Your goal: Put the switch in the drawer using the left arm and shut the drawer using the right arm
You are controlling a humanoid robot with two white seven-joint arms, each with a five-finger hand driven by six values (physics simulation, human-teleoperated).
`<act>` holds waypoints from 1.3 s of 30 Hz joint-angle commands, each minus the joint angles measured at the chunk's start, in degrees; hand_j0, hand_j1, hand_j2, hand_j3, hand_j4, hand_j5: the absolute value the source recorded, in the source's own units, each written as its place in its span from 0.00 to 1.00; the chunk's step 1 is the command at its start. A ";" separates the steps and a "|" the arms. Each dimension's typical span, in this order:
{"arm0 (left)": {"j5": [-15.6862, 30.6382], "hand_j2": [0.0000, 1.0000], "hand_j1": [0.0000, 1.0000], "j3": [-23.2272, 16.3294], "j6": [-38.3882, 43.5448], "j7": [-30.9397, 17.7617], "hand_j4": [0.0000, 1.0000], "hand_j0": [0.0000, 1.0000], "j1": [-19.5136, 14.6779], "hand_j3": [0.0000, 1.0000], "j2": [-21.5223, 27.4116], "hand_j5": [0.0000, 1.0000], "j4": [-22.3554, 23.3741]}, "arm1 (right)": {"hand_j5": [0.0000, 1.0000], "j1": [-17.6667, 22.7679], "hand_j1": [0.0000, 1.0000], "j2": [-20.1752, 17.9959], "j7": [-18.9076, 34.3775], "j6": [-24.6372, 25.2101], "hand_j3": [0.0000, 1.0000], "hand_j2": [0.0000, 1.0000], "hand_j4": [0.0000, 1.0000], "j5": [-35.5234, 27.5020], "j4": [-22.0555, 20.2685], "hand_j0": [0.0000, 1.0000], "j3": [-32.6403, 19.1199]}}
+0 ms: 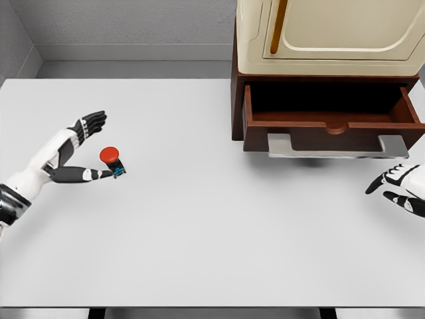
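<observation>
The switch (111,159) is a small black body with a round red button on top and a blue base, standing on the white table (212,252) at the left. My left hand (93,143) is open around it: the thumb tip touches the switch's near side, while the other fingers (93,122) spread out above and behind it. The brown wooden drawer (332,113) is pulled out at the upper right, its dark inside showing and a grey handle (339,145) on its front. My right hand (398,185) rests open at the right edge, below the drawer.
A cream-coloured cabinet (329,33) sits on top of the drawer's brown housing at the back right. A grey wall runs along the table's far edge.
</observation>
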 commanded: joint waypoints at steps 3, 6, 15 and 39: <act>-3.44 0.99 0.99 0.42 -6.39 0.36 0.99 0.99 -0.97 0.99 -5.49 0.99 6.20 | 0.49 0.00 0.49 -0.10 -0.01 0.08 0.49 0.49 0.49 -0.25 -0.14 0.49 0.00; -3.52 0.99 0.99 0.24 -10.52 0.45 0.99 0.99 -1.58 0.99 -6.72 0.99 9.63 | 0.50 0.00 0.50 -0.19 0.61 0.08 0.50 0.50 0.50 -0.34 -0.05 0.50 -0.09; -6.51 0.98 0.98 -1.25 -10.34 0.45 0.98 0.98 -1.50 0.98 -7.43 0.98 12.36 | 0.51 0.00 0.51 -0.19 0.61 0.08 0.51 0.51 0.51 -0.25 -0.05 0.51 -0.09; -6.60 0.61 0.61 -2.66 -9.91 0.45 0.61 0.61 -1.15 0.61 -6.55 0.61 14.73 | 0.51 0.00 0.51 -0.45 0.61 0.08 0.51 0.51 0.51 -0.25 0.04 0.51 -0.09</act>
